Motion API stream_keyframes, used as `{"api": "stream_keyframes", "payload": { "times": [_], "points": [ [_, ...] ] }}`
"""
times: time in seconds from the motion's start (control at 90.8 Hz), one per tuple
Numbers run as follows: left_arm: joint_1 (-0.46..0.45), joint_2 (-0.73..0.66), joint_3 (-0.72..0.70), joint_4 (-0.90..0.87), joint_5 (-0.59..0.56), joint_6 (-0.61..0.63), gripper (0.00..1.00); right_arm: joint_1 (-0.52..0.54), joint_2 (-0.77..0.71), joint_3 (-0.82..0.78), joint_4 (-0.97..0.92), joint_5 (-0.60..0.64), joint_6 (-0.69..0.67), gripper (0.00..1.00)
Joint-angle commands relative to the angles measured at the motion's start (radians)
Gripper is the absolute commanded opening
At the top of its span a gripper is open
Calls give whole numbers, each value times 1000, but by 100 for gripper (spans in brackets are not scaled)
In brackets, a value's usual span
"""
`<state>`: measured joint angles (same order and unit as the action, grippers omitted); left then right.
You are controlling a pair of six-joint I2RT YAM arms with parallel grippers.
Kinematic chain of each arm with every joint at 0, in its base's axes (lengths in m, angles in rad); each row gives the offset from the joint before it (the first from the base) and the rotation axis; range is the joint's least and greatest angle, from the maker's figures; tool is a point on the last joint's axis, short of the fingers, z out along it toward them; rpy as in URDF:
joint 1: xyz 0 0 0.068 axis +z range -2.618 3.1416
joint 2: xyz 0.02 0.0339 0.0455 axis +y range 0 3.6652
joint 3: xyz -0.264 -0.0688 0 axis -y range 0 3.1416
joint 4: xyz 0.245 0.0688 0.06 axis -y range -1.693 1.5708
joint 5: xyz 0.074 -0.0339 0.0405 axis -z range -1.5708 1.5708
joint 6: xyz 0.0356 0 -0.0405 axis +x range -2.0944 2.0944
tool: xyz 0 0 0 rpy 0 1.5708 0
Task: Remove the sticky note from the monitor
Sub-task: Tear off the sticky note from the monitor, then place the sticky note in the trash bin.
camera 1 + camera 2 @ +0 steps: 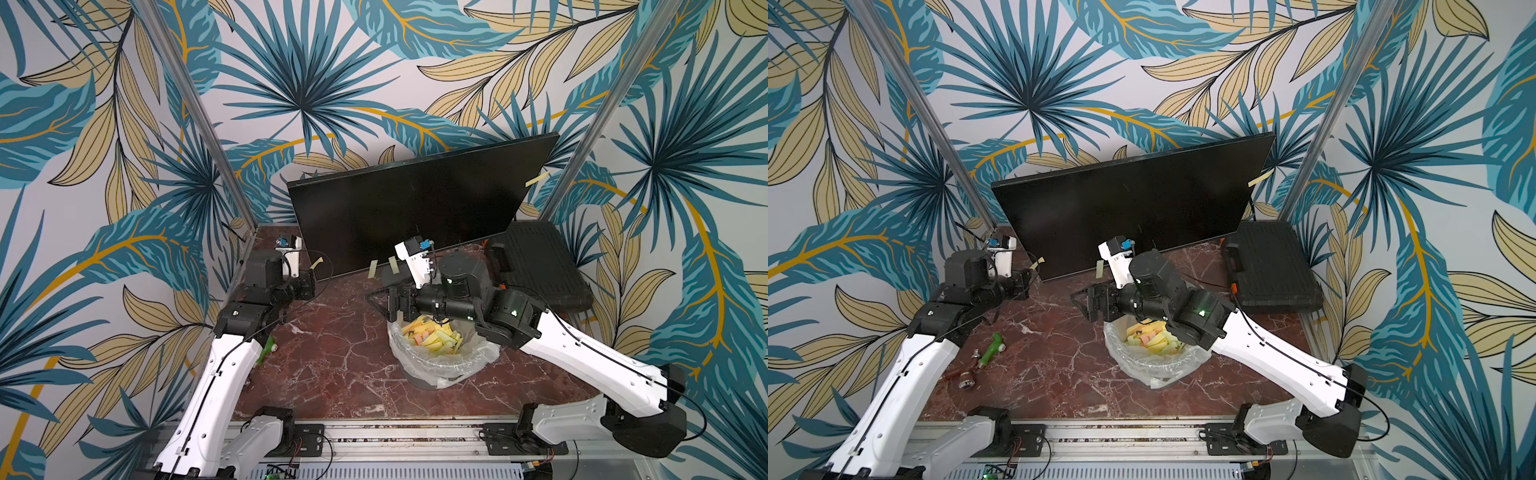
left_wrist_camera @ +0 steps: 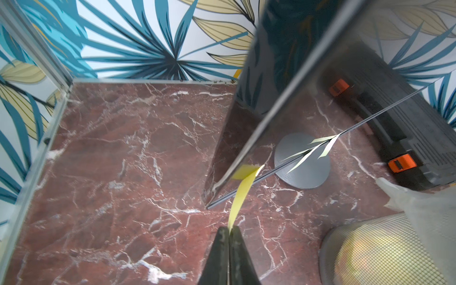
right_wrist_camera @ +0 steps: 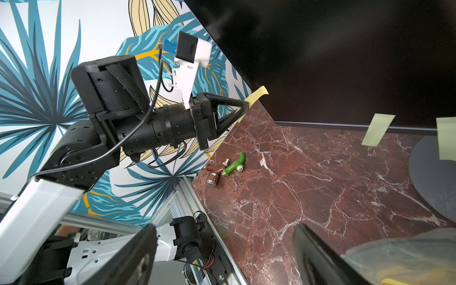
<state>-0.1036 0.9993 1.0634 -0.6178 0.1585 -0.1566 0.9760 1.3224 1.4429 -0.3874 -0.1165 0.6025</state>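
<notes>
The monitor leans back at the rear of the marble table. A yellow sticky note hangs from its lower left corner. My left gripper is shut on that note's free end, while the other end still touches the bezel. More pale notes stick to the lower edge and to the upper right edge. My right gripper is open and holds nothing, over the table beside the bin.
A mesh bin with a clear liner holds several yellow notes under the right arm. A black ribbed case lies at the right. Green and brown pipe fittings lie near the left arm. The round grey stand base sits under the monitor.
</notes>
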Motion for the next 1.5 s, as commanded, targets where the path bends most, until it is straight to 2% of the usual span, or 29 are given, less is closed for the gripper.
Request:
{"api": "stream_keyframes", "payload": {
  "times": [0.0, 0.275, 0.584, 0.826, 1.201, 1.487],
  "points": [
    [6, -22, -19, 4, 17, -6, 2, 4, -23, -12, 4, 18, -5, 89],
    [6, -61, -20, -38, 52, -19, 0, 4, -33, -17, -6, 30, -10, 89],
    [4, -179, -19, -130, 140, -91, 0, 4, -51, -44, -17, 63, -19, 89],
    [-24, -230, 39, -202, 190, -130, 0, 4, -60, -53, -33, 83, -28, 89],
    [-207, -238, 102, -169, 119, -220, 0, 5, -81, -77, -48, 116, -27, 89],
    [-455, -173, 117, -83, -29, -268, 0, 3, -133, -110, -94, 176, -34, 90]
  ]
}}
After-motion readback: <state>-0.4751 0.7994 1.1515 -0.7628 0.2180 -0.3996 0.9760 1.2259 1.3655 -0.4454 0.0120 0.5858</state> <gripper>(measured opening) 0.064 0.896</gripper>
